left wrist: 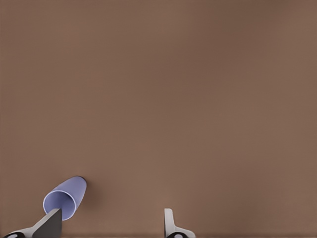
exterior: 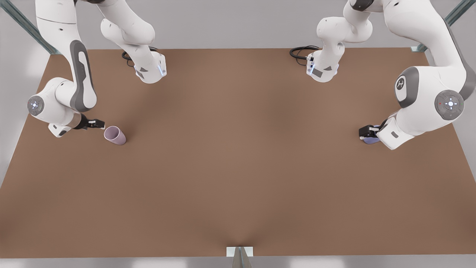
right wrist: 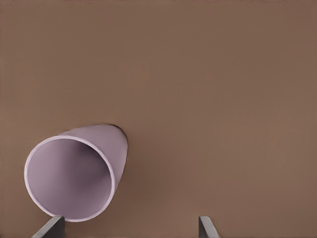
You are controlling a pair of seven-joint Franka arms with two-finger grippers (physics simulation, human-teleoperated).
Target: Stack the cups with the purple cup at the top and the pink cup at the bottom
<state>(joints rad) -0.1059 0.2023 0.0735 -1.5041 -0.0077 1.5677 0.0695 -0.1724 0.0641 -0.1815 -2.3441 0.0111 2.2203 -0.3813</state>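
Matte cups (exterior: 115, 135); smooth matte table (exterior: 238, 167)

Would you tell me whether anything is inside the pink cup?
Nothing shows inside the pink cup: the right wrist view looks into its open mouth at bare wall. Its deepest part lies in shadow, so the bottom is unclear.

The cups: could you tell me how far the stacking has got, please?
Nothing is stacked. The pink cup and the purple cup stand far apart on the table. The right gripper sits open beside the pink cup; the left gripper is open over the purple. Grasping, carrying and nesting remain.
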